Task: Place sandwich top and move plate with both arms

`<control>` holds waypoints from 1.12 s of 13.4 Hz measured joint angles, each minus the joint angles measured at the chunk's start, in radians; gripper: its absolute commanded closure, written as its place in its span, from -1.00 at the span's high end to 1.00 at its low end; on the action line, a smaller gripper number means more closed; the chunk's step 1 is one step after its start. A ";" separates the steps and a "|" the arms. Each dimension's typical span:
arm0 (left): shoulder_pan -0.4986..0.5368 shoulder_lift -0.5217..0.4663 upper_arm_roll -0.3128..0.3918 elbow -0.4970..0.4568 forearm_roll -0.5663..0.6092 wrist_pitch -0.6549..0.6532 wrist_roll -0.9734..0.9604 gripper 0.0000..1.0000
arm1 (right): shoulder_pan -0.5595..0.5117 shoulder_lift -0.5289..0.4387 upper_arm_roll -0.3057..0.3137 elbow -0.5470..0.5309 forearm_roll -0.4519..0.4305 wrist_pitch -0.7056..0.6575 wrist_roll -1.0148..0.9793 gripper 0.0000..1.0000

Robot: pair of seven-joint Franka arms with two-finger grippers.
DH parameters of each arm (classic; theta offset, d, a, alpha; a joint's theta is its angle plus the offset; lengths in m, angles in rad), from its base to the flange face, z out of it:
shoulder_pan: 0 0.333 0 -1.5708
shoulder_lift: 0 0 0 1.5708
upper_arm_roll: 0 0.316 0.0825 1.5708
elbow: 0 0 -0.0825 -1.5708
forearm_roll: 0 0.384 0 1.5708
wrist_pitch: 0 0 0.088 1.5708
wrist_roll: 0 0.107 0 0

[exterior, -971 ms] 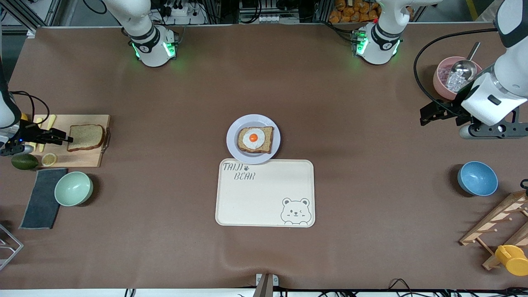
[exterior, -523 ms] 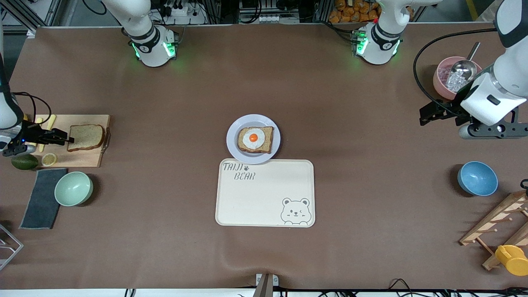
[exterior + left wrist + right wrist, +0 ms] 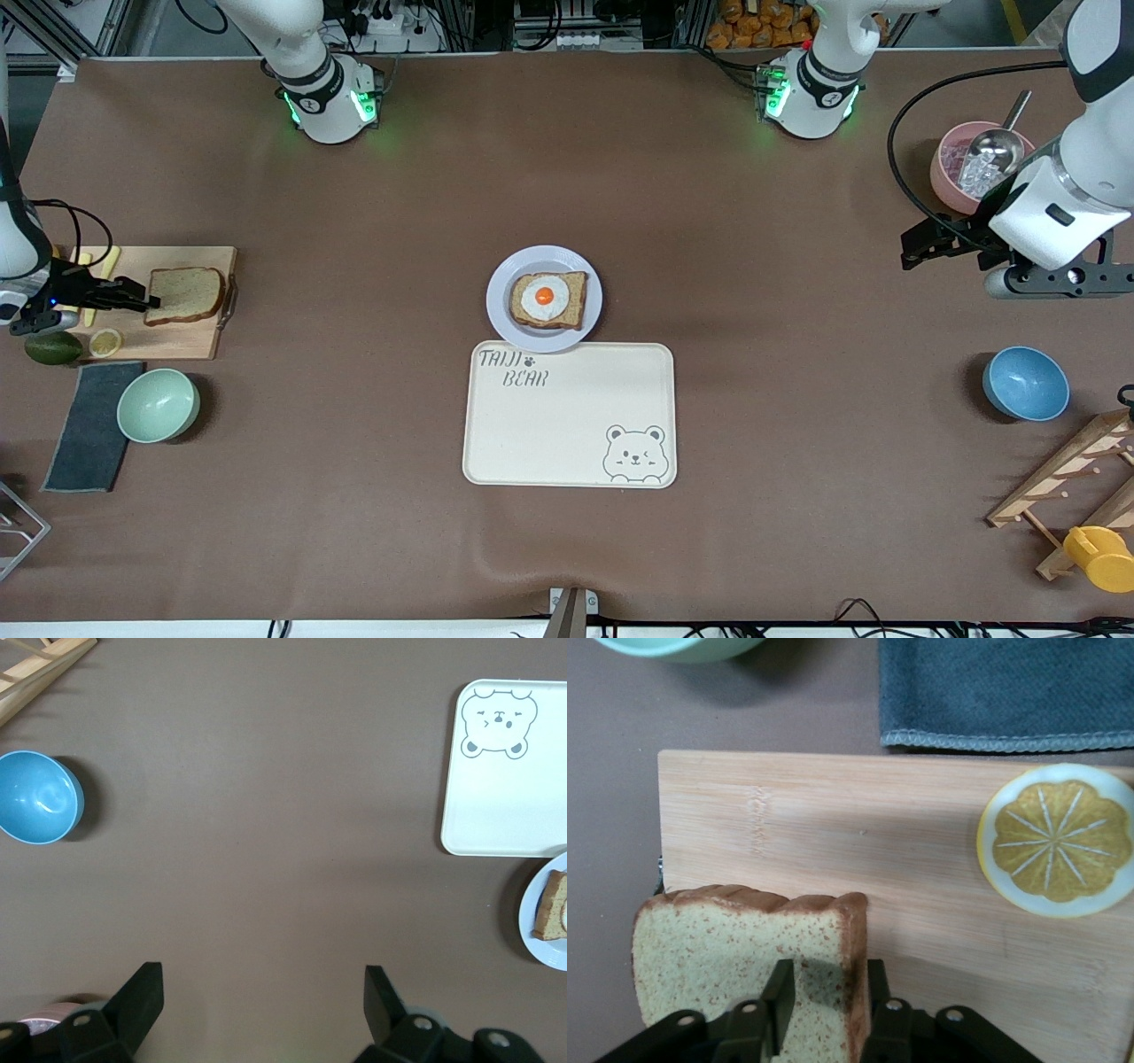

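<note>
The right gripper (image 3: 146, 302) is sitting low at the cutting board (image 3: 190, 341) at the right arm's end of the table, its fingers (image 3: 780, 988) narrowing around the crust edge of the sandwich top (image 3: 186, 294), which is lying flat on the board at about nine o'clock from the plate (image 3: 499, 310). The plate is resting mid-table, carrying the egg-topped bread slice (image 3: 549, 299) and touching the bear-printed tray (image 3: 567, 425) at its six o'clock. The left gripper (image 3: 257, 1001) is waiting with its jaws wide apart over bare table near the pink bowl (image 3: 952, 190), at roughly three o'clock from the plate.
</note>
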 measured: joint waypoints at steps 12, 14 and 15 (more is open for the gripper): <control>0.000 0.000 0.000 0.000 0.000 0.000 0.000 1.00 | -0.001 0.004 0.000 -0.003 0.001 0.026 -0.008 -0.44; 0.000 0.001 0.000 0.000 0.000 0.000 0.000 1.00 | -0.001 0.004 0.000 -0.003 0.001 0.026 -0.008 -0.41; 0.000 0.001 0.000 0.000 0.000 0.000 0.000 1.00 | -0.001 0.004 0.000 -0.003 0.001 0.026 -0.008 -0.41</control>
